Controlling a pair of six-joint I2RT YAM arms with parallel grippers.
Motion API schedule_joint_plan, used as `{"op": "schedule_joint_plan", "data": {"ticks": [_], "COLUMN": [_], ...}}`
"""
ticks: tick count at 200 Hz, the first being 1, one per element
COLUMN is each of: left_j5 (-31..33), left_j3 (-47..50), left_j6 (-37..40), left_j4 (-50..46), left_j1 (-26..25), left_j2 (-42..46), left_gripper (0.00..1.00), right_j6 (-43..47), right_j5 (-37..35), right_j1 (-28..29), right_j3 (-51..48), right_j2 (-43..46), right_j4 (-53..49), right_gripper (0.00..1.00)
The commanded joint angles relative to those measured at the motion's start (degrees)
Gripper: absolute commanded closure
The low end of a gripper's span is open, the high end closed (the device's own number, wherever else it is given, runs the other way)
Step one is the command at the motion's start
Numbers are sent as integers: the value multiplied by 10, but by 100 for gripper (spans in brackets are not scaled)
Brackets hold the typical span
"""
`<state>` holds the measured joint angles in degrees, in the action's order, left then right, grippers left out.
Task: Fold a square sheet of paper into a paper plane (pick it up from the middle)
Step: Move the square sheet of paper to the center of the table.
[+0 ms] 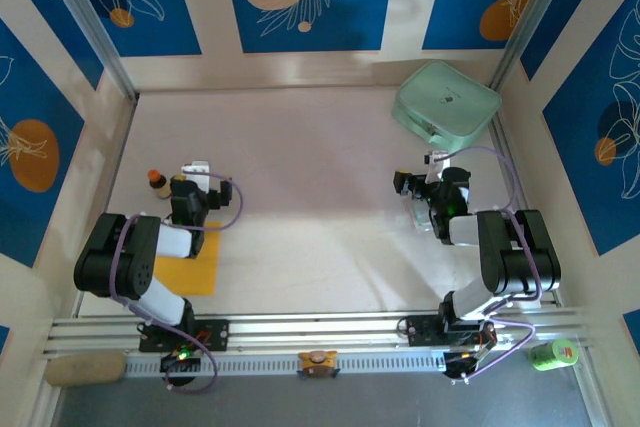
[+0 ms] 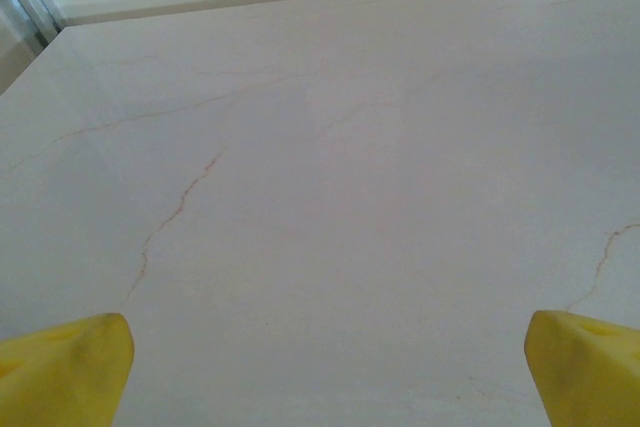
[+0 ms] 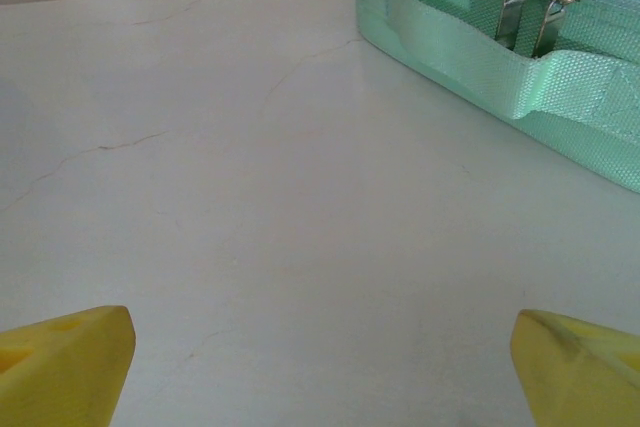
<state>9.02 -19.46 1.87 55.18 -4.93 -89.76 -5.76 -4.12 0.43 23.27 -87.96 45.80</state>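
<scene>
The square sheet of paper lies flat on the table at the near left, orange-yellow, partly covered by the left arm. My left gripper hovers beyond the sheet's far edge and stands open. In the left wrist view its yellow fingertips sit wide apart over bare table. My right gripper is open at the right, in front of the mint-green case. Its yellow fingertips frame bare table in the right wrist view, with nothing between them.
A mint-green case lies at the far right; its strap and zips show close ahead of the right gripper. A small brown orange-capped bottle stands left of the left gripper. A green object sits off the table's near right.
</scene>
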Motion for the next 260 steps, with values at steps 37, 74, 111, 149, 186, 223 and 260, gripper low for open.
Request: {"op": "schedule_joint_plan", "data": {"ticks": [37,74,111,149,186,223,260], "left_j5": [25,55,31,-60,-145,-120,-66], "left_j3": [-9,-59,-154,-129,-100,-117,-148], "left_j6": [-18,-107,-247,-341,-415,-424,-460], "left_j4": [-111,-291,-551,-646,-719,-847,-925], "left_j1": [1,0,0,2,0,-3,-29], "left_j2": [127,222,272,353,384,386,363], "left_gripper": [0,0,0,0,0,0,0], "right_j6": [28,-31,-148,-304,-334,-371,-369], "right_j5": [-62,-120,-90,109,177,169,191], "right_j1": [34,77,110,105,149,216,250], "right_j3": [13,136,223,226,248,241,278], "right_j2": [76,127,146,178,184,173,113], "right_j4": [-60,-361,-540,-556,-594,-591,-591], "right_gripper": [3,1,1,1,1,1,1]}}
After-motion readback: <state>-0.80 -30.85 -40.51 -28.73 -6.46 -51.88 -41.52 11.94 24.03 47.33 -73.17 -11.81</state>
